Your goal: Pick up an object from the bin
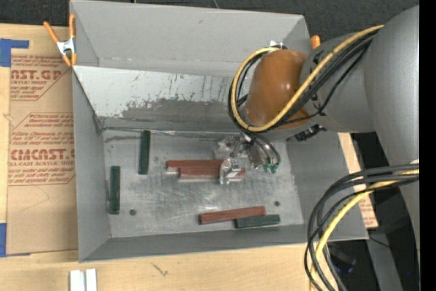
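Where the claw (pixel 233 167) hangs at its right end, red-brown bar (pixel 194 167) lying left-to-right mid-bin, grip state unclear.

Bar (pixel 193 169): one, reddish-brown, long, narrow and straight, flat-faced. Pose: lying flat on the floor of the bin (pixel 170 197), long axis running from 9 o'clock to 3 o'clock. Place: about the middle of the floor, slightly toward 3 o'clock. Its 3 o'clock end lies under the gripper (pixel 234 167); whether it is gripped cannot be told.
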`<state>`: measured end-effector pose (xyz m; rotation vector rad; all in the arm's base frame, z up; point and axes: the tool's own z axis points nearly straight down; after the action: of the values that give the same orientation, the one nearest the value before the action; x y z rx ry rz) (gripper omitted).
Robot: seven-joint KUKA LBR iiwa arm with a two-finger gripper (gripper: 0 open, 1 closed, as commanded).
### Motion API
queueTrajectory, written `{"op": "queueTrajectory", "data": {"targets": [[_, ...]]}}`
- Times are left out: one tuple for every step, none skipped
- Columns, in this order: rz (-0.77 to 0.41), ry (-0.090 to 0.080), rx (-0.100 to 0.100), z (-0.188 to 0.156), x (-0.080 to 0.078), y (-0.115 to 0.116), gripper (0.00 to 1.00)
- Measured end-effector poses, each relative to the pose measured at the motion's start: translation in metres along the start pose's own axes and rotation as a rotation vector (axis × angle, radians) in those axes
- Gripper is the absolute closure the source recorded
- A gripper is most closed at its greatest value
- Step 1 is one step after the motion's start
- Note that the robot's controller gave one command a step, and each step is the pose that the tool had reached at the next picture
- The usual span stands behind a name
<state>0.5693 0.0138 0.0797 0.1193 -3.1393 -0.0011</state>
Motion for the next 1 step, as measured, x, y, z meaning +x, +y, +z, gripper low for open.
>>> {"op": "queueTrajectory", "data": {"targets": [[0.000, 0.000, 0.000, 0.0000, 0.0000, 0.0000, 1.00]]}}
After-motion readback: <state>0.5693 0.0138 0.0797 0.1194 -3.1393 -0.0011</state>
